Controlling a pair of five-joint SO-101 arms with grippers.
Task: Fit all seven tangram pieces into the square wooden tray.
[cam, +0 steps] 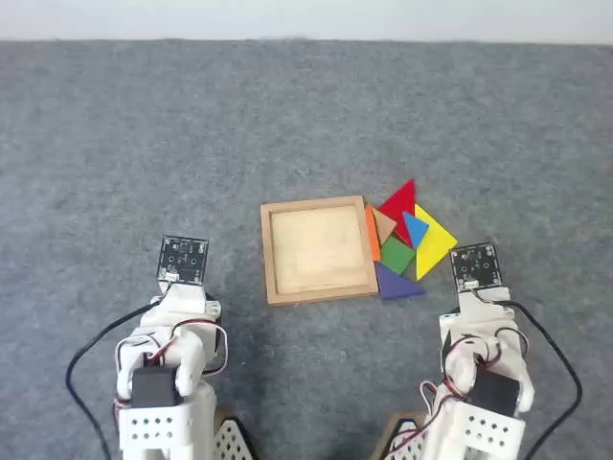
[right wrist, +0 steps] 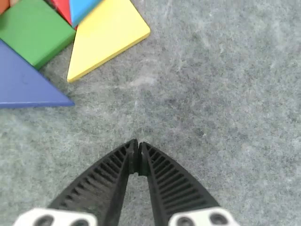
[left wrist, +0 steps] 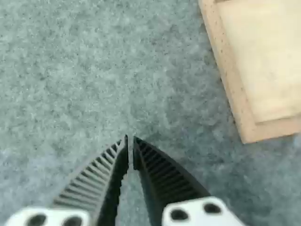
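At the middle of the grey desk lies the square wooden tray, with seven coloured tangram pieces clustered against its right edge. Nearer, the left gripper and right gripper are pinched together, holding nothing.

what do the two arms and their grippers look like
The left arm and right arm are white plastic with black motor blocks and a black cable looping out sideways. Each wrist carries a small black square board. The left gripper and right gripper have black ribbed fingers tapering to points, on white mounts with round holes.
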